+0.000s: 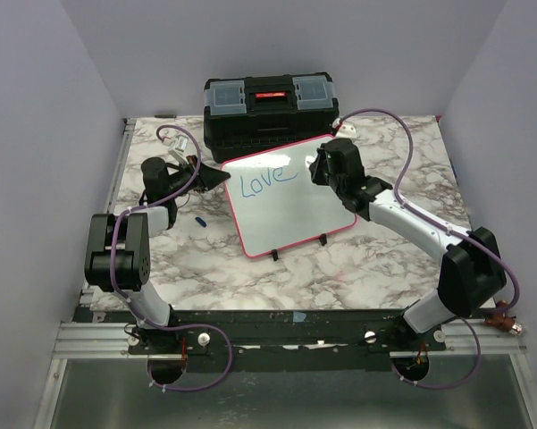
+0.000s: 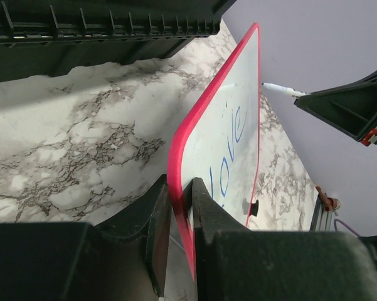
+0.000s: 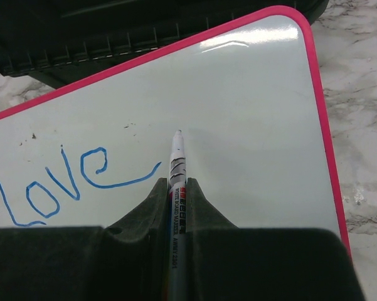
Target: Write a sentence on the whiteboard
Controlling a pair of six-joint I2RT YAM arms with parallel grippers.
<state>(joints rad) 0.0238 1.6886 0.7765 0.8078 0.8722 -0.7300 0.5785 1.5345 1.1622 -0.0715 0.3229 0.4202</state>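
Pink rim of the whiteboard (image 2: 235, 135) vanishes inside the left hand (image 2: 180, 185).

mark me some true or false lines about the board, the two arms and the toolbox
1. The writing on the whiteboard reads "Love" in blue. True.
2. The left gripper has its jaws closed on the whiteboard's pink frame. True.
3. The right gripper holds an eraser. False: it holds a white marker, tip pointing at the board.
4. The toolbox sits nearer the camera than the whiteboard in the top view. False: it sits behind the board, on the far side.
5. The writing fills the whole board. False: there is one word near one corner, and the rest is blank.
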